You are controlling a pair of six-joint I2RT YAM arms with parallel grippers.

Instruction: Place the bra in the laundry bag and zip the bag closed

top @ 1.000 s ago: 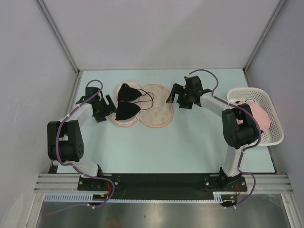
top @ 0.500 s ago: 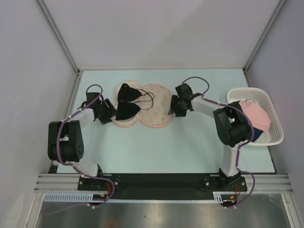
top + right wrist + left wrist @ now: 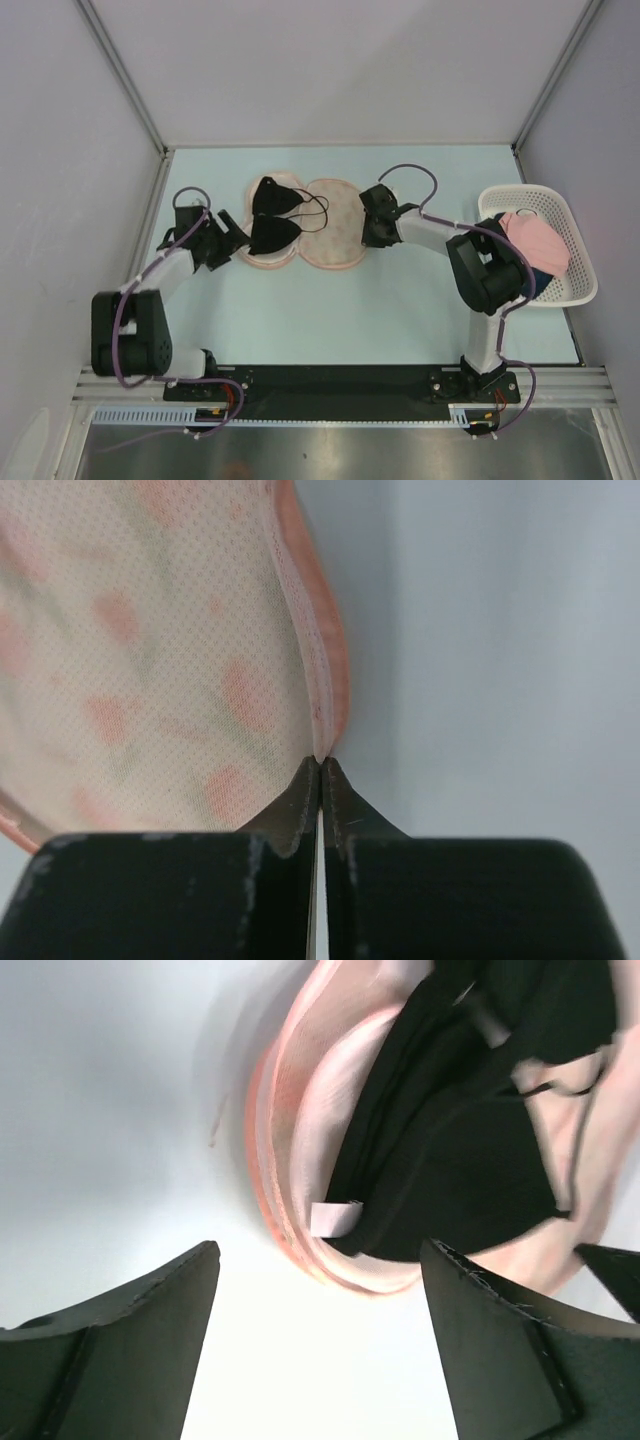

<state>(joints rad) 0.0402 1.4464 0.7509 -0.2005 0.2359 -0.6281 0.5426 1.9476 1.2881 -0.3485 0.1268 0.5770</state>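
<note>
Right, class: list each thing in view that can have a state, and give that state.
laundry bag: unzipped, spread open flat.
bra: lying on the bag's left half, uncovered.
left gripper: open, empty.
right gripper: shut on the bag's right rim.
basket: holding a pink cloth.

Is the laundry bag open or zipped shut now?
Open: the laundry bag lies spread in two halves, the bra uncovered on one.

Left wrist view cuts off the blurred bra (image 3: 450, 1150).
</note>
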